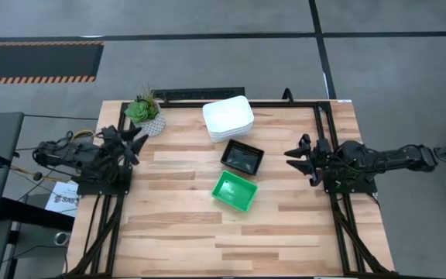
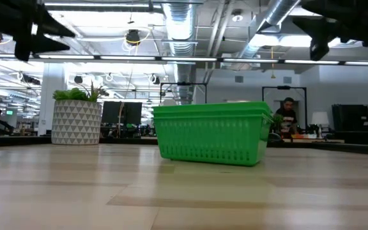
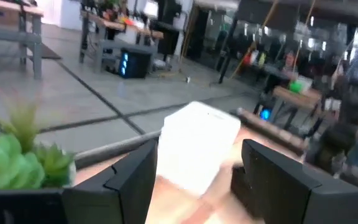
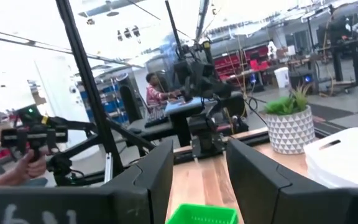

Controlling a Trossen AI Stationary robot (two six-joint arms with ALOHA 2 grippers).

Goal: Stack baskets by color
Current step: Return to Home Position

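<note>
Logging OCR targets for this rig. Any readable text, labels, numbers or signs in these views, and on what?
Nothing reads cleanly.
Paper sheet beside the table's left edge: dark print, too small to read.
Pale marks on the right gripper's housing: blurred, unreadable.
Green baskets, white baskets, black baskets, plant pot: no lettering visible.

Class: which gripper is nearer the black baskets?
Right. The right gripper is a short way right of the black baskets; the left gripper is farther off to their left, beside the potted plant.
</note>
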